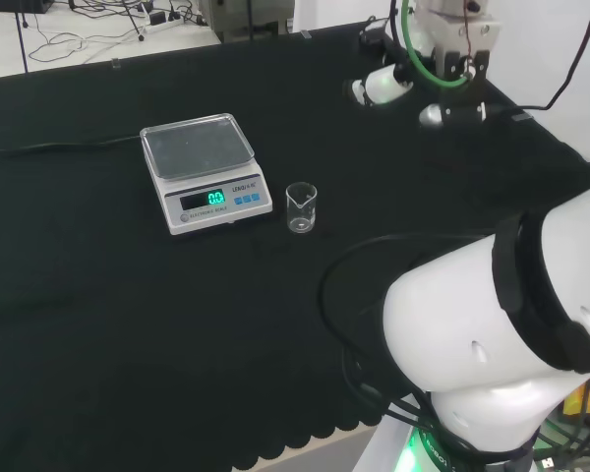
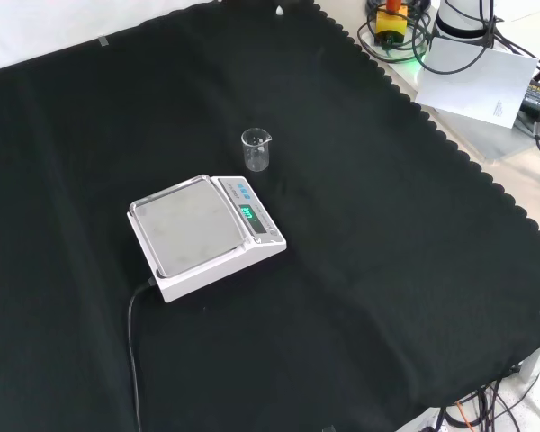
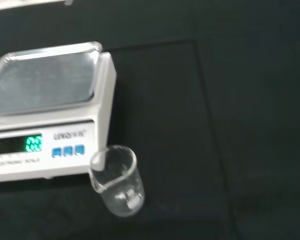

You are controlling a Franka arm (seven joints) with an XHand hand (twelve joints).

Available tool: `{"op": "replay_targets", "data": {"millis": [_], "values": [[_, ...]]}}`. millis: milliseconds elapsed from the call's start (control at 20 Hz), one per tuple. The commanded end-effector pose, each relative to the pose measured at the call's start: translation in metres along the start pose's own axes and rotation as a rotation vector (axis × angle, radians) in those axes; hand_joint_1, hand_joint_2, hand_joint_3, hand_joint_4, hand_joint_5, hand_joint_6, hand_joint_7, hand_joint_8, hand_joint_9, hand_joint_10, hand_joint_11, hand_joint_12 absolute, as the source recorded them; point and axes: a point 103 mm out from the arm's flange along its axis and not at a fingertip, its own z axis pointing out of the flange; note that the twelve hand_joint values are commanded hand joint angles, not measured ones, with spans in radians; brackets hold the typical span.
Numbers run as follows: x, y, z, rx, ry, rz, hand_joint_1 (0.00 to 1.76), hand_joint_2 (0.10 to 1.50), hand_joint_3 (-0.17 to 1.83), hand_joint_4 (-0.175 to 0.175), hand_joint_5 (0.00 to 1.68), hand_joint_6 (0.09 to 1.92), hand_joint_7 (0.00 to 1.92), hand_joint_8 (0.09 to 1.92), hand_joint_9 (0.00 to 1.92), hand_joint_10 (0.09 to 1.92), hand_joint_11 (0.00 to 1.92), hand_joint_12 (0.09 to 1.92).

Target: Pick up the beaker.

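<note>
A small clear glass beaker (image 1: pixel 301 207) stands upright on the black cloth, just right of the white scale in the head view. It looks to hold nothing. In the front view the beaker (image 2: pixel 256 150) stands just beyond the scale's display corner. The wrist view looks down on the beaker (image 3: pixel 117 182), with its spout turned toward the lower left. My hand (image 1: pixel 442 88) hangs high at the upper right of the head view, well clear of the beaker. It is open, its fingers relaxed and holding nothing.
A white digital scale (image 1: pixel 205 172) with a steel pan and a lit green display sits beside the beaker; the scale (image 2: pixel 202 234) (image 3: pixel 45 115) has a black cable (image 2: pixel 133 360) trailing off. The cloth's scalloped edge (image 2: pixel 450 144) borders a sheet of paper (image 2: pixel 477 76) and wiring.
</note>
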Motion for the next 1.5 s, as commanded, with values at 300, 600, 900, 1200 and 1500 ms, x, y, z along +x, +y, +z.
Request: {"op": "replay_targets", "data": {"millis": [300,600,900,1200,1500], "values": [[0.030,0.041,0.054,0.094,-0.056,-0.034,0.62,0.80,0.42,-0.005,0.48,0.14,0.46,0.62,0.55,0.71,0.10,1.48],[0.041,0.060,0.074,0.137,0.001,-0.063,0.62,0.80,0.42,-0.007,0.48,0.14,0.45,0.62,0.55,0.71,0.10,1.48],[0.040,0.065,0.083,0.150,0.025,-0.063,0.63,0.80,0.42,-0.009,0.49,0.14,0.45,0.62,0.55,0.72,0.10,1.48],[0.050,0.073,0.099,0.200,0.029,-0.087,0.63,0.80,0.42,-0.010,0.49,0.14,0.45,0.62,0.55,0.72,0.11,1.48],[0.057,0.078,0.114,0.223,0.039,-0.105,0.63,0.80,0.42,-0.011,0.49,0.14,0.45,0.62,0.55,0.72,0.11,1.48]]}}
